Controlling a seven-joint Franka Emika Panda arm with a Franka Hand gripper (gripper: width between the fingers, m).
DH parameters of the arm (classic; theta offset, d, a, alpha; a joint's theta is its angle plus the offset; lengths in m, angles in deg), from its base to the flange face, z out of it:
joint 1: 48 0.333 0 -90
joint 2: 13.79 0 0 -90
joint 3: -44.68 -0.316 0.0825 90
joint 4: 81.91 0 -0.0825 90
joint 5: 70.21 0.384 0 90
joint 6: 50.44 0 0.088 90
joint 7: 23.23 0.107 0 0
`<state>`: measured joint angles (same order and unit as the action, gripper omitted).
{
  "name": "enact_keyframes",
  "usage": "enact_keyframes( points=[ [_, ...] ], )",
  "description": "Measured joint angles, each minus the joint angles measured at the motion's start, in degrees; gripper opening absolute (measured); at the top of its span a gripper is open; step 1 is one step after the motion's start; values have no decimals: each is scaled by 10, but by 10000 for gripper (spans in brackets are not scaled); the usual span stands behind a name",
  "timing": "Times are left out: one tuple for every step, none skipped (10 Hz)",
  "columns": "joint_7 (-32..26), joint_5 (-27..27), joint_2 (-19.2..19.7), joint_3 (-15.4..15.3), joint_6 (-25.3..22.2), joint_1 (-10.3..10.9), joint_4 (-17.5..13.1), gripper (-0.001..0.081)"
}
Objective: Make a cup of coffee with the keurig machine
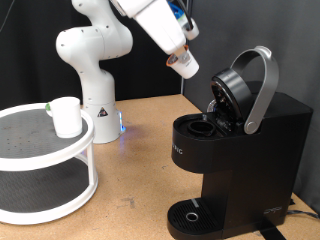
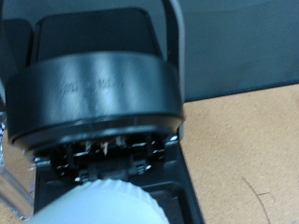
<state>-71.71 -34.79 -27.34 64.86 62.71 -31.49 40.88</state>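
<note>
The keurig machine point(image 1: 245, 150) is black and stands at the exterior view's right. Its grey arched lid handle point(image 1: 262, 88) is raised and the pod chamber point(image 1: 202, 127) is open. My gripper point(image 1: 184, 60) hangs above and to the left of the open chamber, shut on a small white pod point(image 1: 188, 68) with a brown top. In the wrist view the pod point(image 2: 103, 203) shows white and blurred in front of the black open lid point(image 2: 98, 89). The white cup point(image 1: 66, 116) with a green tab stands on the round stand, far from the gripper.
A white two-tier round stand point(image 1: 30, 150) sits at the exterior view's left. The white robot base point(image 1: 95, 80) stands behind it. The round drip tray point(image 1: 190, 215) at the machine's foot holds nothing. The tabletop is brown.
</note>
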Motion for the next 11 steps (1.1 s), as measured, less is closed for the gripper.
enact_keyframes(
  points=[
    [-1, -6, 1, -1, 2, 0, 7, 428],
    [-4, -12, 2, -2, 8, 0, 15, 428],
    [-6, -18, 3, -5, 17, 0, 25, 428],
    [-6, -25, 4, -8, 27, 0, 34, 428],
    [-6, -31, 6, -13, 35, 0, 43, 428],
    [-6, -36, 11, -18, 47, 1, 52, 428],
    [-6, -39, 19, -23, 54, 1, 58, 428],
    [-8, -40, 26, -29, 66, 1, 63, 428],
    [-10, -40, 32, -34, 78, 2, 69, 428],
    [-12, -39, 36, -40, 91, 3, 75, 428],
    [-15, -37, 38, -45, 101, 3, 80, 428]
  ],
)
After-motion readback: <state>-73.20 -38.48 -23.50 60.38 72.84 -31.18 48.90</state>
